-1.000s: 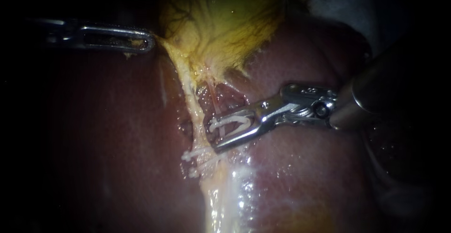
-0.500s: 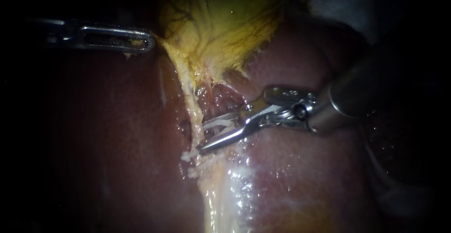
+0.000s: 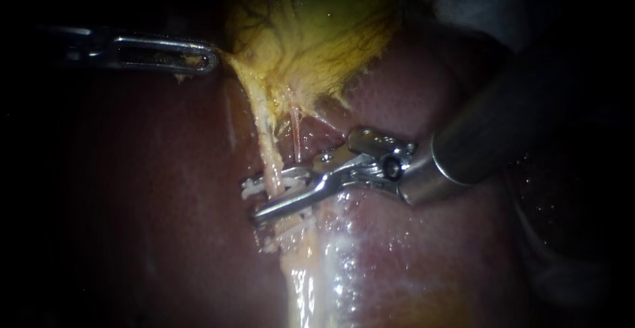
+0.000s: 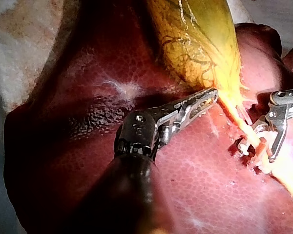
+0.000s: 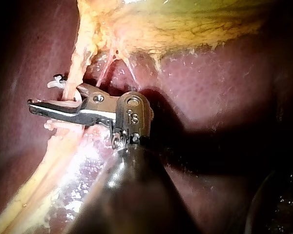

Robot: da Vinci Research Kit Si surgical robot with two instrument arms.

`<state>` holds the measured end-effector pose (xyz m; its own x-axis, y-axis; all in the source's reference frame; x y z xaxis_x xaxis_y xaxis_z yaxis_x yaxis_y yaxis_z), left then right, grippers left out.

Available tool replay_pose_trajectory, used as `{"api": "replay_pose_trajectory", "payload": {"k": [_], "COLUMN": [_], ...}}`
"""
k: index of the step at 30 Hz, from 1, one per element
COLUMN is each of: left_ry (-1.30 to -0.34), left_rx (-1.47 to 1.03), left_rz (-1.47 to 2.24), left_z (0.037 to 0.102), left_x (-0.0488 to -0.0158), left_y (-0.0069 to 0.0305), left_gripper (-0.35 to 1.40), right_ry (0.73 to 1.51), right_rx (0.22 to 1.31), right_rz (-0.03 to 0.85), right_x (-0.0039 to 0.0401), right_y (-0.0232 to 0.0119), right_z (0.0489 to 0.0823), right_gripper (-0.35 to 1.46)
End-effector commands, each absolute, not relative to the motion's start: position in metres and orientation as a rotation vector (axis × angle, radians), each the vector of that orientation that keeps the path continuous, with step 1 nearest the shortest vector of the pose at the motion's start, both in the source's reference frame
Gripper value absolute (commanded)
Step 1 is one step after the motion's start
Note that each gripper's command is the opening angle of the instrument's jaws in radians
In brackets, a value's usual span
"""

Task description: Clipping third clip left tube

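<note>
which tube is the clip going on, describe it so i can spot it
From the lower end of the yellow gallbladder, two strands run down over the dark red liver. The left tube is the thicker, pale yellow one, crossed by the right instrument holding a white clip; the neighbouring tube is thinner and pink.

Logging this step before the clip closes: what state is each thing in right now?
left instrument: shut on the gallbladder's edge.
gallbladder: edge drawn out toward the left instrument.
right instrument: open, holding the white clip, astride the left tube.
white clip: around the left tube, not yet squeezed flat.
left tube: intact, taut.
lower clips: on the tube, beyond the right instrument.
</note>
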<state>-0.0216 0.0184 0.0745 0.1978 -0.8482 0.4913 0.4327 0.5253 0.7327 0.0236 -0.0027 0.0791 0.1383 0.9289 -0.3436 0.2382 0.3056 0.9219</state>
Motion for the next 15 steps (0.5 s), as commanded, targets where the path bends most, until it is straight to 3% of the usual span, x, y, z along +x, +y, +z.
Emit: {"api": "replay_pose_trajectory", "payload": {"k": [1, 5, 11, 15], "left_ry": [-1.015, -1.015, -1.015, -1.015], "left_rx": [0.493, 0.493, 0.492, 0.492], "left_rz": [-0.948, -0.948, -0.948, -0.948], "left_z": [0.0745, 0.0746, 0.0746, 0.0745], "left_x": [-0.0216, -0.0216, -0.0216, -0.0216], "left_y": [0.0184, 0.0184, 0.0184, 0.0184], "left_gripper": [-0.35, -0.35, -0.35, -0.35], "right_ry": [1.362, 1.362, 1.365, 1.353], "right_rx": [1.173, 1.156, 1.146, 1.154], "right_rz": [0.748, 0.814, 0.837, 0.866], "right_x": [0.0237, 0.0241, 0.024, 0.0241], "right_y": [-0.0025, -0.0016, -0.0008, -0.0007], "right_z": [0.0789, 0.078, 0.0777, 0.0778], "right_gripper": [0.51, 0.51, 0.48, 0.34]}}
